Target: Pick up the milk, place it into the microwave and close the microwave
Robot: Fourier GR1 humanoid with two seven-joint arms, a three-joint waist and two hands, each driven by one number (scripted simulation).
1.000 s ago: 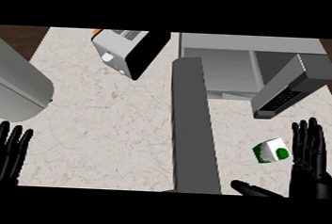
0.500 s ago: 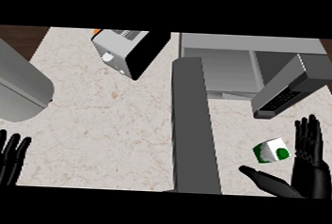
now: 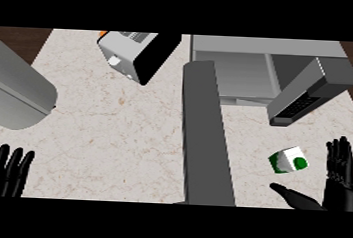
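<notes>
The right hand (image 3: 340, 187) spreads open just beside the milk (image 3: 288, 161), not touching it. Bare counter (image 3: 119, 138) lies between the carton and the open microwave (image 3: 270, 75). The left hand (image 3: 6, 172) rests open at the lower left edge.

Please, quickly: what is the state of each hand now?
Left hand: open, holding nothing.
Right hand: open beside the milk, not holding it.

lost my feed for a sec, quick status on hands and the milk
Right hand open beside milk, not touching. Left hand open, resting at lower left. Milk on counter, microwave door open. Path looks unobstructed.
</notes>
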